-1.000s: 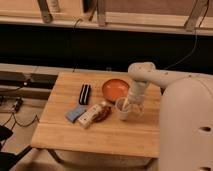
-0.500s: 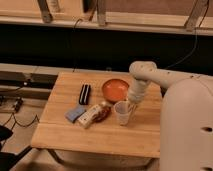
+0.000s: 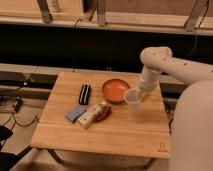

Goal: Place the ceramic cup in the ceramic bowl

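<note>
The gripper (image 3: 142,94) hung over the right half of the bench (image 3: 100,137), its jaws closed on the ceramic cup (image 3: 133,98), which was tilted with its open mouth turned up and to the left. The cup sat just beside the right rim of the ceramic bowl (image 3: 115,90), at most touching it, and was not inside it. The pale arm (image 3: 165,62) came down to the gripper from the right, crossing the bench's right edge. Left of the bowl lay a black oblong block (image 3: 85,93), set lengthwise toward the far edge and apart from the bowl. Nearer the front lay a brown-and-white packet (image 3: 94,114) (its print too small to read), and a blue pad (image 3: 75,113) lay against its left end. A small dark mark (image 3: 161,147) showed near the bench's front right corner, unreadable. Bare wood ran along the whole front edge and in a strip to the right of the cup.
</note>
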Robot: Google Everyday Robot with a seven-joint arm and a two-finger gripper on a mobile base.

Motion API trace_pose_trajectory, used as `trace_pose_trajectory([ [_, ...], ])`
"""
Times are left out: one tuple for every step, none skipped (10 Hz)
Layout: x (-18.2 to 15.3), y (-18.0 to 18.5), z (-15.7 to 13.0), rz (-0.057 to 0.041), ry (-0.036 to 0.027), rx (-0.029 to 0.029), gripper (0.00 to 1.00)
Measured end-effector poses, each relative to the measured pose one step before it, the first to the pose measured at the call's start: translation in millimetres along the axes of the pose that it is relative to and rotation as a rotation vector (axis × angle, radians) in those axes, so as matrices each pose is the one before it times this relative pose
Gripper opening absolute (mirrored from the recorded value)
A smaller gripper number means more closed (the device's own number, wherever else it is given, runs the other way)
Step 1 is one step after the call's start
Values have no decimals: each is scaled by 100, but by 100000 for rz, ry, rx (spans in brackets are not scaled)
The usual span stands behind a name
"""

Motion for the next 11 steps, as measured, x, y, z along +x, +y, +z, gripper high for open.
trace_pose_trajectory([
  [-739,758,-1723,-1751,-3717,801,0],
  [-669,1039,-1241,-2614,-2729,448,0],
  [-593,1252,-548,-3117,-1452,187,0],
  [-426,1046,116,-2315,-373,-159,0],
  [-793,1756,859,-3365,33,-431,0],
  [-920,1370,984,-1802,19,-1192,0],
  [-861,564,825,-685,256,-810,0],
  [-1248,470,1222,-547,796,-1541,0],
  [-1164,252,937,-506,832,-1511,0],
  [-1257,167,635,-467,1,-1691,0],
  [-814,105,419,-545,236,-1197,0],
])
